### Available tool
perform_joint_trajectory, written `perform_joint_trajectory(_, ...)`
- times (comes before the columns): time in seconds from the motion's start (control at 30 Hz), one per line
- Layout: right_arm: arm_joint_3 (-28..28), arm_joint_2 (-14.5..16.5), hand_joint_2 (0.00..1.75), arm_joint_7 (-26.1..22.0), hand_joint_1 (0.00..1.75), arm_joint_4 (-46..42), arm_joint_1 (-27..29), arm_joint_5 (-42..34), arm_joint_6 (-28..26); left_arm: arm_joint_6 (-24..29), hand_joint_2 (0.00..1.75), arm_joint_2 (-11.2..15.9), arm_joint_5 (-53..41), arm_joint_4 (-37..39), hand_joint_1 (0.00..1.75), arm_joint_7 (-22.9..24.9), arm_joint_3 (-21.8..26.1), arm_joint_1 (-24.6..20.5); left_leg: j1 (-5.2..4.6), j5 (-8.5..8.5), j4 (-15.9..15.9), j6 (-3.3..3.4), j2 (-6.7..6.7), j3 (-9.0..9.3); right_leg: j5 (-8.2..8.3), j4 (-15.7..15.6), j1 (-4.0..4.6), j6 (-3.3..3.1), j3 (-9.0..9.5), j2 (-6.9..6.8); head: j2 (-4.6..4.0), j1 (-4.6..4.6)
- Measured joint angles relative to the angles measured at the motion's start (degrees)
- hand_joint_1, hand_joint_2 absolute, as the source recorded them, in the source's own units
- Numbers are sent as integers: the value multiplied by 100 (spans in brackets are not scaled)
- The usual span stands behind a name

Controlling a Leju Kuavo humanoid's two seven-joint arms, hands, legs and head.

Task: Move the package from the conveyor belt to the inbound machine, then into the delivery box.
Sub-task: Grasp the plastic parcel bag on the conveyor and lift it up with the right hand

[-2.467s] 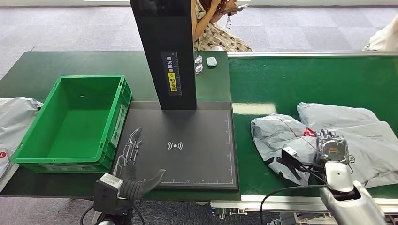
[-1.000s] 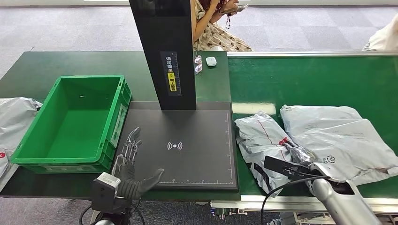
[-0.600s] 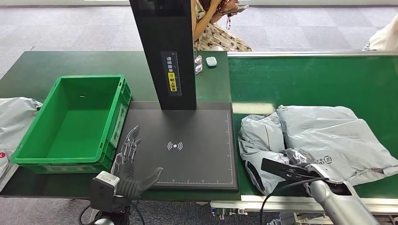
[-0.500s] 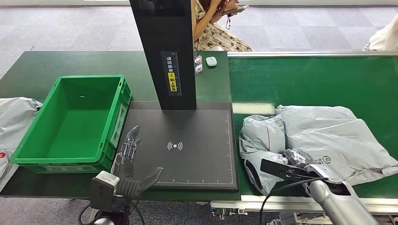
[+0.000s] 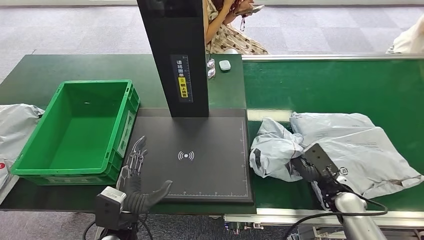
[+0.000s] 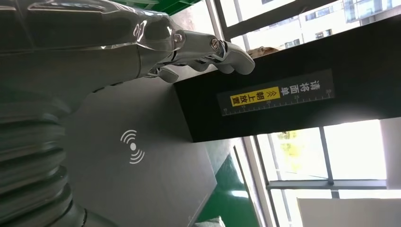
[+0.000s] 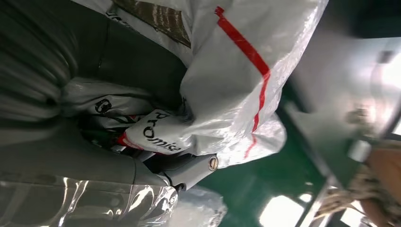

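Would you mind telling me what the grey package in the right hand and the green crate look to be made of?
The grey package, gripped by the right hand, looks like thin glossy plastic film, a courier mailer bag: it crumples, folds and catches the light. The green crate looks like rigid moulded plastic with a dull sheen, judging by its ribbed walls and even colour.

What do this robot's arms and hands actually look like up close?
The arms are shiny silver metal with a black cable looping near the right wrist. The left robot hand has thin silver-grey fingers, a thick dark thumb and a grey ribbed cover at the wrist. The right robot hand is dark, with a flat black plate on its back.
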Motion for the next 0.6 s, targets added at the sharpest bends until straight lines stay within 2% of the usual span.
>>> perform_joint_trajectory(0.17,-515,296,175,-341,175,-590,16,-2809,460,111,175,26,131,57,0,-175,-13,-52,0,2,0,-1,4,-5,1,2,0,-1,-5,2,0,0)
perform_joint_trajectory(0.27,-639,510,175,-454,175,-954,-152,-3775,425,128,175,31,146,95,0,-210,-17,-108,0,4,0,-5,9,-3,3,3,0,-3,-6,7,0,0)
perform_joint_trajectory(0.4,-673,750,175,-619,175,-1404,-384,-4331,450,116,175,30,143,102,0,-223,-17,-124,0,5,0,-6,13,-2,4,5,1,-4,-7,12,0,0)
perform_joint_trajectory(0.6,-495,1103,175,-413,175,-1619,-893,-4288,586,118,175,19,86,101,0,-237,-17,-120,1,5,-1,-8,22,-4,4,10,2,-4,-10,21,0,-1)
